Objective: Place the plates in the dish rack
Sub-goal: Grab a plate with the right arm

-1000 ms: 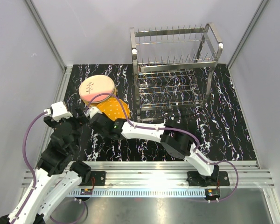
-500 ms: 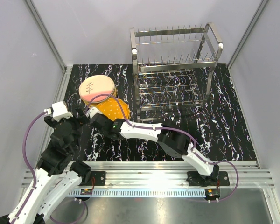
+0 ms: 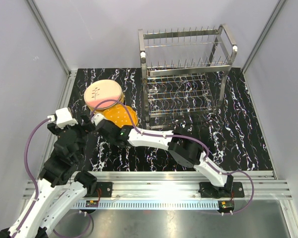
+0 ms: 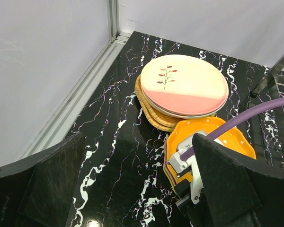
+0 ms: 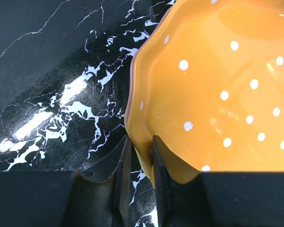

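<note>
The dish rack [image 3: 184, 71] stands upright at the far side of the black marbled table [image 3: 238, 134], a little to the right of the middle. The plates lie on the table to the left of it, in 2 piles that touch each other.

The far pile has on top a cream plate [image 4: 184, 82] with a small leaf motif and a pink band. Under it I see the edges of tan plates [image 4: 154, 118]. The near pile has on top the orange plate [image 5: 217, 94] with white dots, and it lies just beside the left front leg of the rack. A pink rim [image 4: 166, 163] shows under the orange one. How many plates are in each pile I cannot tell.

The right arm reaches across the table to the left, and the right gripper [image 5: 141, 142] is at the near left edge of the orange plate. Its 2 fingers are close together, 1 on the outside of the wavy rim and 1 over the inside, so the rim is between them. Whether they already press on it I cannot tell. A purple cable [image 4: 246, 116] runs over this plate to the wrist.

The left gripper [image 4: 138, 142] hangs above the bare table at the left, near both piles but touching none. Its jaws are spread wide and hold nothing.
</note>
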You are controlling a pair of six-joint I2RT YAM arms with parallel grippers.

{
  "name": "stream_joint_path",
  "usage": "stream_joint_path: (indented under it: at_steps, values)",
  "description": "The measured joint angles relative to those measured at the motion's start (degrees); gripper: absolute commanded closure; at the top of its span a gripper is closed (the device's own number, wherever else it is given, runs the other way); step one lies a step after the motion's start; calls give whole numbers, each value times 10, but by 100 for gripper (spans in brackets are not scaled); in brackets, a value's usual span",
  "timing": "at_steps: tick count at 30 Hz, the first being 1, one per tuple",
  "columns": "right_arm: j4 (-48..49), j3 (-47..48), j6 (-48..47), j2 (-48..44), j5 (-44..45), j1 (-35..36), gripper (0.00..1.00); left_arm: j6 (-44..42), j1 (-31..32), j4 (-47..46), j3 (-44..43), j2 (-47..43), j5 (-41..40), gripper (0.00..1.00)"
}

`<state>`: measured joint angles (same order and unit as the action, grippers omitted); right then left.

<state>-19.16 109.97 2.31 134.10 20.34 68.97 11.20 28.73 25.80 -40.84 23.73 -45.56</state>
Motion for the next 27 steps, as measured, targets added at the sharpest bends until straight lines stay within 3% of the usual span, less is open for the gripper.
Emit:
stream_joint_path:
  at_steps: [27]
  values:
    - [78,-80,25,-93,-38,-14,100,0,0,-2,1,12,-15,1]
